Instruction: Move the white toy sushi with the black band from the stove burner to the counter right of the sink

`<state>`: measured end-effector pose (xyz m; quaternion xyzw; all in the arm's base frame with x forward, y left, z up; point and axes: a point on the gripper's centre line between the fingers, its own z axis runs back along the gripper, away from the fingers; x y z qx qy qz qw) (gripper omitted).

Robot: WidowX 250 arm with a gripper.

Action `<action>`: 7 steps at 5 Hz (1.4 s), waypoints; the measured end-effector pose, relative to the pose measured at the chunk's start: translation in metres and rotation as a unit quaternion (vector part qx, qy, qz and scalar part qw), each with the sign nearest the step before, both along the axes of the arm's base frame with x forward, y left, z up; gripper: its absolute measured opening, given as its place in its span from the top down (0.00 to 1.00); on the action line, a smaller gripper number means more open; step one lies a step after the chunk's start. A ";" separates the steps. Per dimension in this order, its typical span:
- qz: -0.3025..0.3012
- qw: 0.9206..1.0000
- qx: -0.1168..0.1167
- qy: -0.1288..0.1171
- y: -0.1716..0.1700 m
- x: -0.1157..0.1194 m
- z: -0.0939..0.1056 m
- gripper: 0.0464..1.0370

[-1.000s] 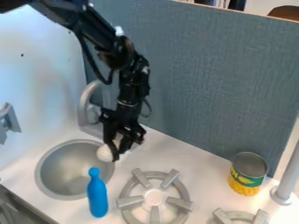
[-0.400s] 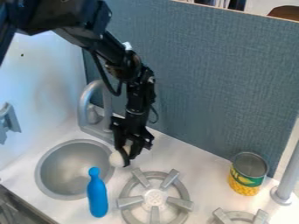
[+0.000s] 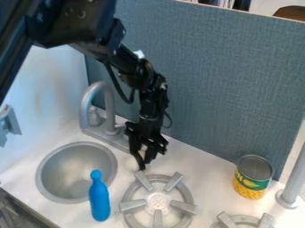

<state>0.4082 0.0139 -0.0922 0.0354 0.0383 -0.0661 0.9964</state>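
With the gripper [image 3: 145, 164] closed around a pale object [image 3: 130, 164], I'm likely mid-transfer, so my next move calls for setting it down on the counter.

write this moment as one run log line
end effector: holding pale round object | position: near left burner | blue bottle: beside sink | can: near panel
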 end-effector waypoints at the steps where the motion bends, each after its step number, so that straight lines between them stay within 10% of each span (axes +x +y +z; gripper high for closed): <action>1: 0.004 1.000 0.001 0.002 0.000 0.004 -0.003 0.39; 2: 0.015 1.000 -0.001 0.004 -0.001 0.000 -0.006 0.09; 3: 0.033 0.999 -0.001 -0.003 -0.001 -0.013 -0.006 0.03; 5: 0.050 0.992 0.006 -0.119 0.002 -0.010 0.068 0.04; 7: 0.018 0.996 0.002 -0.088 -0.015 -0.061 0.083 0.04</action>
